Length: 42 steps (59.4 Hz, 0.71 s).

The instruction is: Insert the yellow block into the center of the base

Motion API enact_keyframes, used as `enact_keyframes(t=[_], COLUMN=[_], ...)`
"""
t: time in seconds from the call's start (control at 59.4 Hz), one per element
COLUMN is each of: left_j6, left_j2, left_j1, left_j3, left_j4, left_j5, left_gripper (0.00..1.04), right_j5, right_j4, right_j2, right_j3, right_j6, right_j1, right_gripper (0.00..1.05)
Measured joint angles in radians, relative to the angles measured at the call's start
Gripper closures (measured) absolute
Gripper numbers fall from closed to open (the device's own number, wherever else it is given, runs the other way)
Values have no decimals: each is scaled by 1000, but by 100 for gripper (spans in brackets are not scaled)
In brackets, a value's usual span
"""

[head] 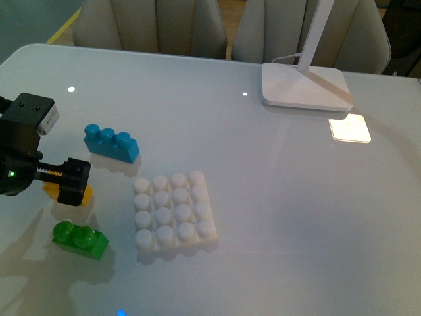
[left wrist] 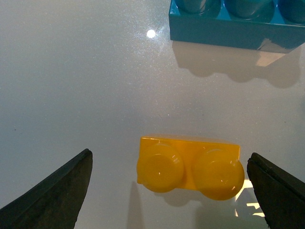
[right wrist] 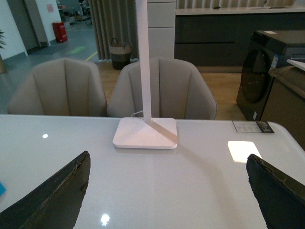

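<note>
Domestic room, padded chairs, washing machine

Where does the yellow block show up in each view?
Front view: yellow block at far left, partly hidden, between the blue brick and the green brick.
Left wrist view: low centre, studs showing.
Right wrist view: not in it.
Shared landmark: the blue brick, in the front and left wrist views.

The glossy white table carried a white lamp foot with a thin stem, and a bright square patch of light lay just beside it. Two beige upholstered chairs stood behind the far edge. Beyond them were a wooden floor, grey curtains, a woven basket, a red bin and a dark appliance.
</note>
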State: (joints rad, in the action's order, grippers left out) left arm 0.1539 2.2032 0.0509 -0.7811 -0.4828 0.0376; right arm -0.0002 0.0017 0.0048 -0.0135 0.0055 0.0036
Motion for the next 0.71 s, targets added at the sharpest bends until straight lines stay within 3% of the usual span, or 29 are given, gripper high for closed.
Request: enact_keyframes(t=[0.707], left_j6=[16], left_j2=[92], left_j1=[-2], left_j3=[-39], left_j4=[-9], left_j5=[15], left_gripper=[7], right_j5=[0], right_j4=[0], right_j2=[0], right_j3=[0], right_j6=[0], right_j1=[0], right_gripper=[9])
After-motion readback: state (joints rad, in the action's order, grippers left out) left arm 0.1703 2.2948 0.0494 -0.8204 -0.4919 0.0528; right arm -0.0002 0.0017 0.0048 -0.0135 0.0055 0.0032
